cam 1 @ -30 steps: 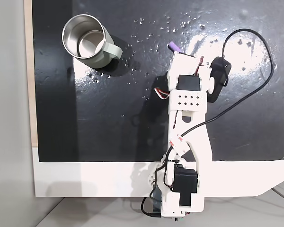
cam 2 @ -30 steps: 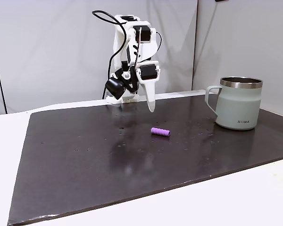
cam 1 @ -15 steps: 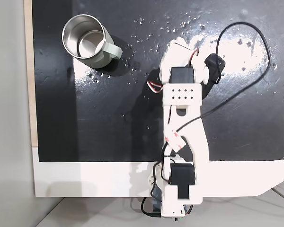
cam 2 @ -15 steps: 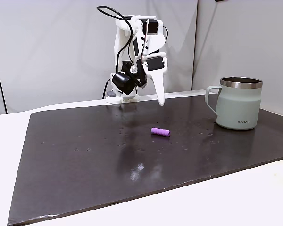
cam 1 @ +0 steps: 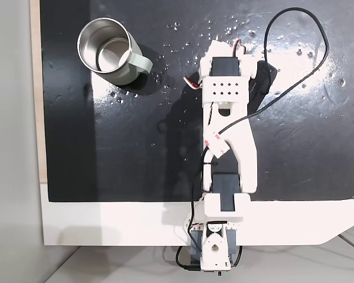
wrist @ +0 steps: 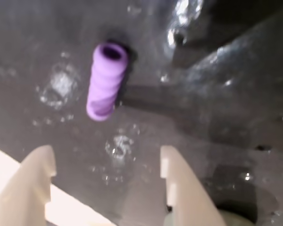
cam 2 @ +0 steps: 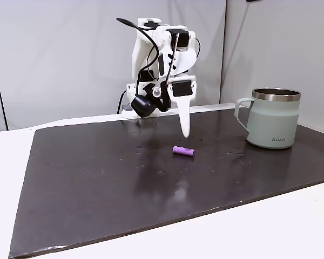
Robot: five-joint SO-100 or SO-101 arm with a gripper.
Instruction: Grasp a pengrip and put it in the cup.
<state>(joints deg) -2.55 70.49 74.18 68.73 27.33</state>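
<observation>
One black mat [cam 2: 97, 178] covers the white table [cam 2: 5, 162]; scattered white specks [cam 1: 183, 44] and glare mark its upper part in a fixed view. A black cable [cam 1: 318, 53] loops at the upper right. The cup [cam 1: 109, 50] stands upright at the upper left, handle toward lower right, its steel interior holding nothing visible. The pengrip [cam 2: 183, 151] lies flat mid-frame, well apart from the cup [cam 2: 272, 118]; in the wrist view its long axis runs near vertical, hollow end up [wrist: 107, 82]. The gripper [wrist: 106, 162] hangs above the mat, fingers [wrist: 179, 179] spread, pinching nothing.
</observation>
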